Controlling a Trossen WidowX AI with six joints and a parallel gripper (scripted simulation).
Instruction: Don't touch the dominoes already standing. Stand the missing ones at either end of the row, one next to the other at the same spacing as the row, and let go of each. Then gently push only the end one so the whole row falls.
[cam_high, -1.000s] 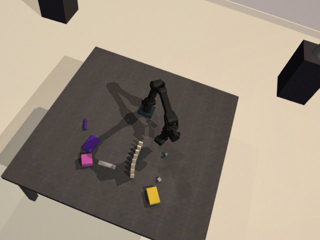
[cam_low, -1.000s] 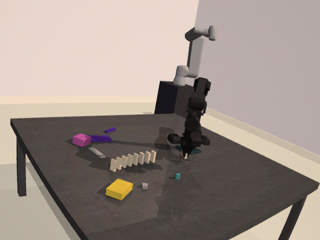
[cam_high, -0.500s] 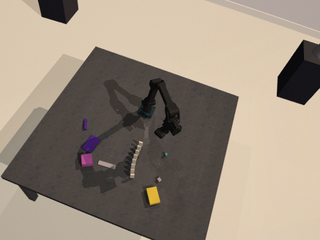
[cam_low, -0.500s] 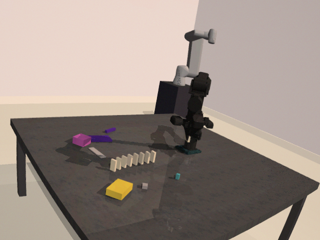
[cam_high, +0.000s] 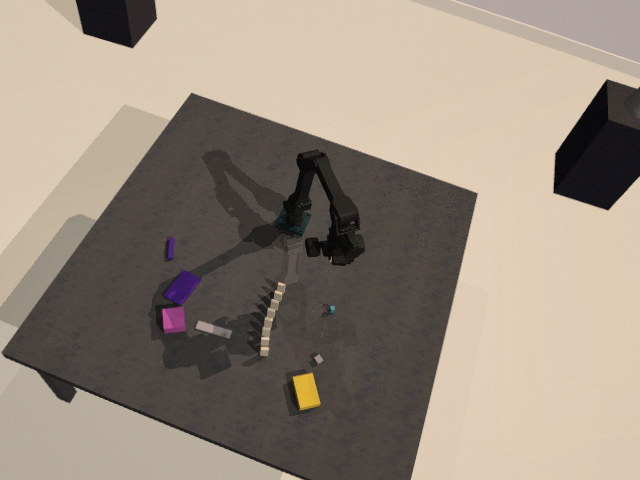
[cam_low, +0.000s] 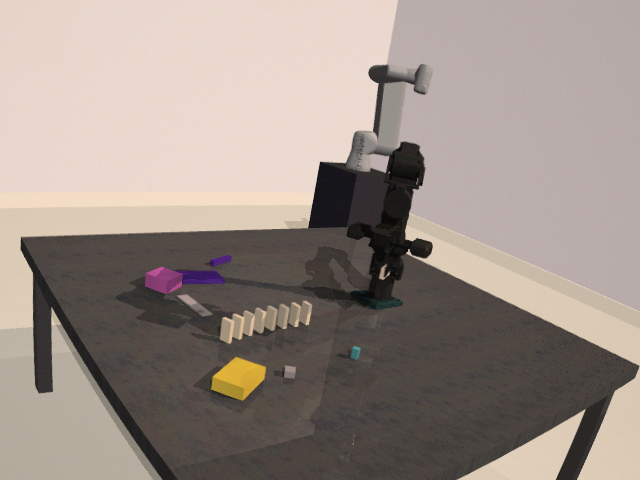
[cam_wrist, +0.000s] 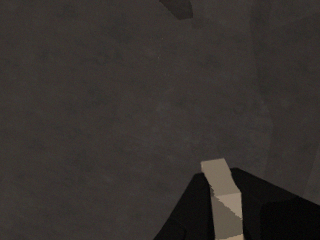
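Observation:
Several cream dominoes stand upright in a slightly curved row, with an end domino (cam_high: 264, 351) (cam_low: 226, 330) near the yellow block and the other end domino (cam_high: 281, 286) (cam_low: 307, 313) toward the arm's base. My gripper (cam_low: 383, 269) (cam_wrist: 216, 180) is shut on a cream domino (cam_low: 383, 272) (cam_wrist: 228, 205) and holds it raised above the table, to the side of the base and clear of the row. In the wrist view the held domino sits between the dark fingers at the bottom. Its lower part is cut off there, and the top view mostly hides it behind the gripper.
A small cyan block (cam_high: 332, 308) (cam_low: 355, 352), a grey cube (cam_high: 317, 358) (cam_low: 289, 372) and a yellow block (cam_high: 306, 391) (cam_low: 235, 376) lie beside the row. Across the row are a grey bar (cam_high: 212, 329) (cam_low: 193, 305), a magenta block (cam_high: 173, 319), a purple slab (cam_high: 181, 287) and a purple bar (cam_high: 170, 248).

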